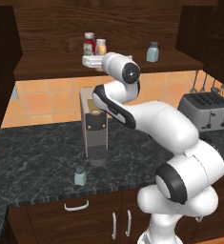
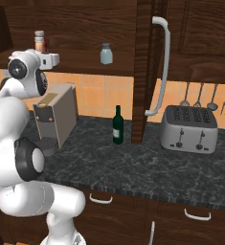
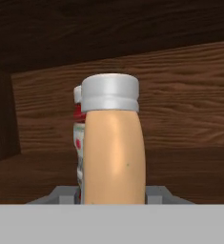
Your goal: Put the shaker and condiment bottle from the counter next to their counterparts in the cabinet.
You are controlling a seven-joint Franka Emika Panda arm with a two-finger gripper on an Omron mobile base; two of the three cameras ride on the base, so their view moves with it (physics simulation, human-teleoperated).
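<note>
The end effector (image 1: 95, 61) is clamped on the condiment bottle (image 1: 101, 47), holding it upright inside the cabinet (image 1: 46, 28) over the shelf; in the hand view the bottle (image 3: 112, 147) stands square between the finger tips, with the red bottle (image 3: 77, 138) just behind it at nine o'clock; whether the two touch, or whether the bottle's base rests on the shelf, cannot be told. From the left base view the red bottle (image 1: 89, 44) is at nine o'clock of the held one, the cabinet's own shaker (image 1: 152, 52) well apart at three o'clock. So the step in hand looks like placing the first item. Next, I judge, the jaws must part and the arm back straight out, clear of the red bottle; then fetch the shaker (image 1: 80, 176) waiting on the tabletop (image 1: 32, 152) at seven o'clock of the coffee machine (image 1: 94, 125).
</note>
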